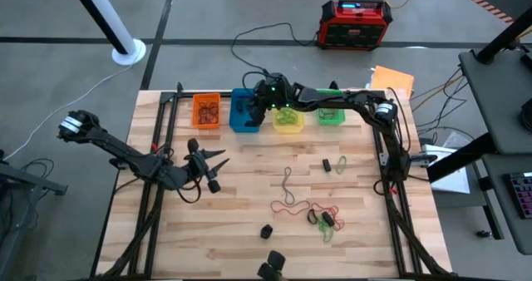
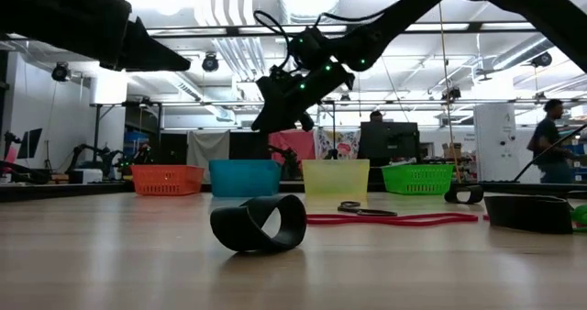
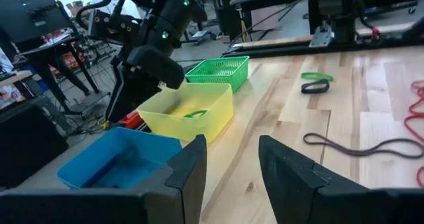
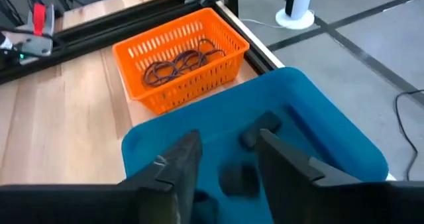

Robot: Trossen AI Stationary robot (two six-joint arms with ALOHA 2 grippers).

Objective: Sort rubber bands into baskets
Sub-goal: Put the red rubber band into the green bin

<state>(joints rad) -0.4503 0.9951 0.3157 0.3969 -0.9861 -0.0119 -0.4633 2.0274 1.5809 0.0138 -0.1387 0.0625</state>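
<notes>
Four baskets stand in a row at the table's far edge: orange (image 1: 206, 110), blue (image 1: 245, 113), yellow (image 1: 288, 120) and green (image 1: 331, 115). My right gripper (image 4: 228, 161) is open and empty, just above the blue basket (image 4: 318, 118), which holds black bands (image 4: 233, 177). The orange basket (image 4: 179, 65) holds brown bands. My left gripper (image 3: 232, 164) is open and empty above the table's left middle (image 1: 212, 160). Loose bands lie on the table: a brown loop (image 1: 287, 184), red ones (image 1: 293, 208), a mixed cluster (image 1: 324, 219) and black clumps (image 1: 266, 230).
A red-black box (image 1: 355, 23) stands on the floor beyond the table. A small black band and a green band lie right of centre, and a wide black band (image 2: 259, 223) lies near the front edge. My right arm (image 1: 349, 98) stretches over the yellow and green baskets.
</notes>
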